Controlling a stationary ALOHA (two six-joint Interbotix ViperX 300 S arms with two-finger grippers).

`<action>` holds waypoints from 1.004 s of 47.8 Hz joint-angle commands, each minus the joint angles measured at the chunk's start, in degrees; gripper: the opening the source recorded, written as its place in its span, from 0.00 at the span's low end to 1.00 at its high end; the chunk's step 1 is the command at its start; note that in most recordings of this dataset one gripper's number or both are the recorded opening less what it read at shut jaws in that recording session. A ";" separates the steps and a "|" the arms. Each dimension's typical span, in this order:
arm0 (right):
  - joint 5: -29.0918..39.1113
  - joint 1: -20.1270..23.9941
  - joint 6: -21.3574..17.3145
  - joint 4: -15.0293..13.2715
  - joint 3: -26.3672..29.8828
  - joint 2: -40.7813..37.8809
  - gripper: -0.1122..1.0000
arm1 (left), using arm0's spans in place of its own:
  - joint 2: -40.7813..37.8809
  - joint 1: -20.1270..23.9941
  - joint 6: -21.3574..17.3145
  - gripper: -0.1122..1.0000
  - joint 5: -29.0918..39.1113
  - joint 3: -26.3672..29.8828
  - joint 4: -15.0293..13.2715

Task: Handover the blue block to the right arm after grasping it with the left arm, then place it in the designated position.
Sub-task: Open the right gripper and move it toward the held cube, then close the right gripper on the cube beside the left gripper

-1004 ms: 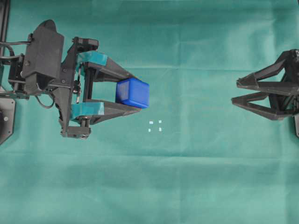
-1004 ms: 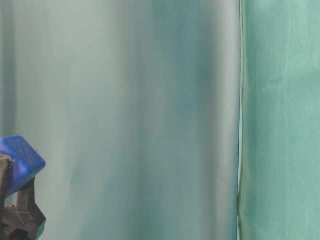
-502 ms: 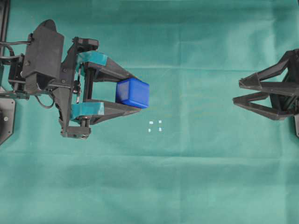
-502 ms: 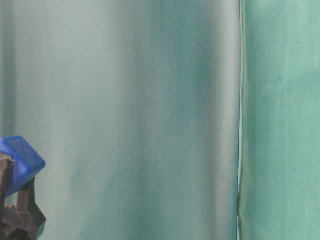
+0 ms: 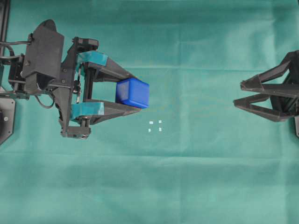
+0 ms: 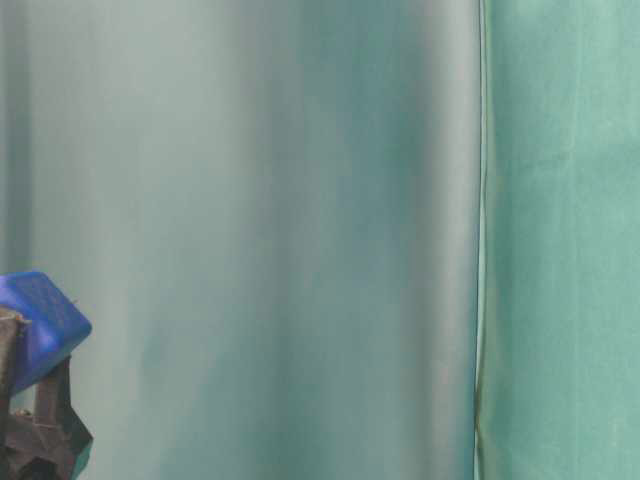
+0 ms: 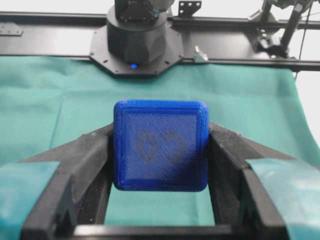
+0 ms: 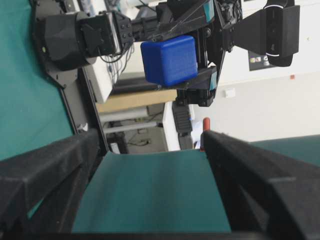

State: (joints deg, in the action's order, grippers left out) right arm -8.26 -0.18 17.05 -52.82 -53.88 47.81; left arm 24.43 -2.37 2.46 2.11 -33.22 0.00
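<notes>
Handover is the step in hand: the left gripper point(image 5: 133, 93) holds the blue block point(image 5: 132, 93) clamped between its fingertips, raised above the green cloth point(image 5: 187, 177), with the designated position point(image 5: 155, 126) just beside it. The right gripper point(image 5: 240, 95) stands wide and empty, well apart. Block looks rigid, light printed plastic with ridged faces, so likely grippy; the right gripper should take the two free faces beyond the left fingers point(image 7: 90, 160).
</notes>
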 commanded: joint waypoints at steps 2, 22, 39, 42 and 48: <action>-0.62 0.18 -0.18 -0.09 1.67 -0.26 0.94 | 0.62 -0.26 0.00 0.52 -0.26 0.62 -0.09; -0.62 0.18 -0.18 -0.09 2.37 -1.05 0.94 | 0.62 -0.26 0.00 0.52 -0.09 0.70 -0.09; -1.23 0.18 0.00 -0.09 9.14 -9.84 0.94 | 0.53 -0.26 0.00 0.52 -0.09 0.70 -0.09; -2.20 0.18 0.09 -0.18 10.99 -12.30 0.94 | 0.62 -0.26 0.00 0.52 -0.09 0.62 -0.09; -3.96 0.18 0.18 -0.70 14.15 -16.44 0.94 | 0.62 -0.26 0.00 0.52 -0.09 0.62 -0.09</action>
State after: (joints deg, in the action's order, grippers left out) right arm -11.07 -0.09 17.23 -53.17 -42.89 33.13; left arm 24.52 -2.37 2.37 2.29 -33.13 0.00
